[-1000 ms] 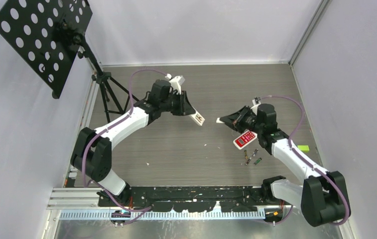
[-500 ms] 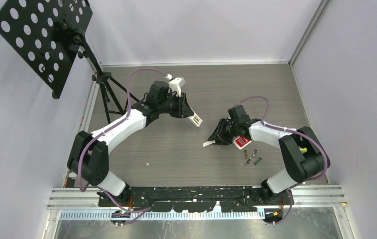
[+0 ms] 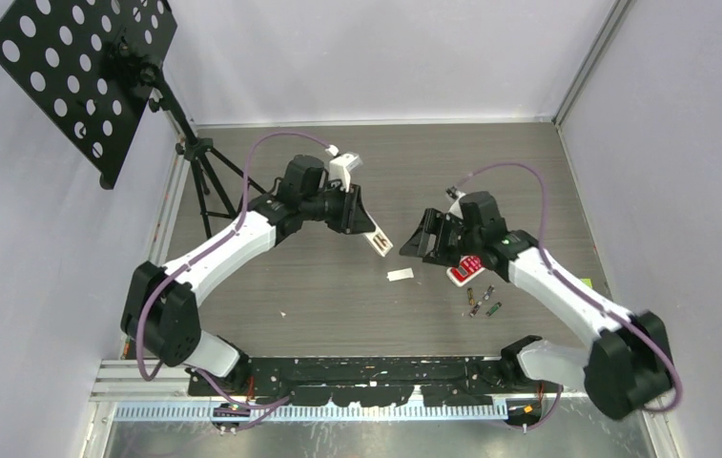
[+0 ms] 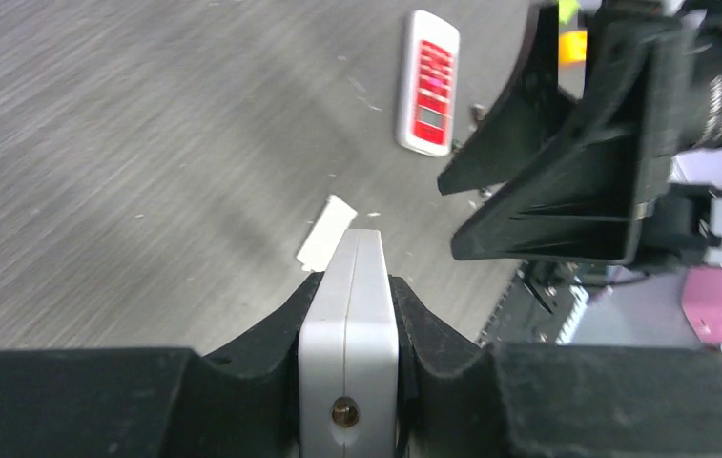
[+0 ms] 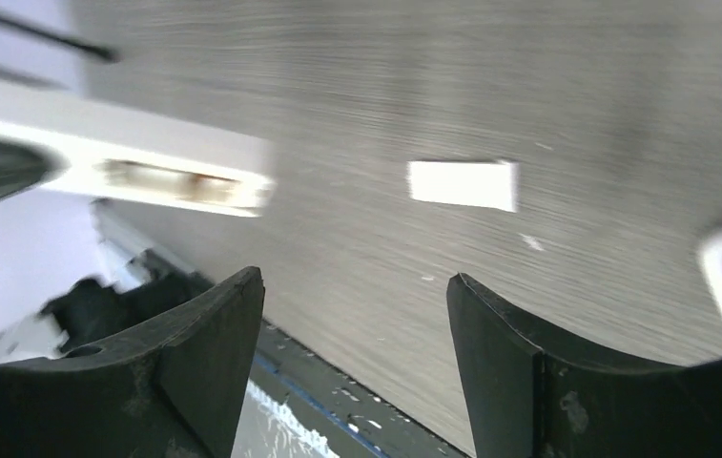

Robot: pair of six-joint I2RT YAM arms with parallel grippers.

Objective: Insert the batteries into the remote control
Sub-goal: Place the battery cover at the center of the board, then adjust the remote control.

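Two arms reach toward the middle of the grey wood-grain table [image 3: 338, 296] from opposite sides. The left pincer [image 4: 355, 286] is pinched on a white remote [image 4: 349, 329], gripping it by its flat sides and holding it clear of the table, with its far end pointing toward the right arm. In the right wrist view a long recess shows along one face of the white remote, too blurred to tell what is in it.

The right pincer [image 5: 352, 281] stands spread wide with nothing between its fingers. It hangs above the table, close to the free end of the white remote but apart from it. Below the gap between the two pincers, a small white flat piece [image 3: 400, 275] lies on the table.

A red remote [image 3: 468, 267] lies face up just beside the right arm, partly under it in the top view. The batteries [image 3: 473, 303], a few tiny dark cylinders, lie loose on the table just nearer the arm bases than the red remote, close together and untouched by either pincer. A yellow-green block [image 3: 581, 283] sits by the right wall, and a black perforated music stand [image 3: 80, 67] stands at the far left corner.
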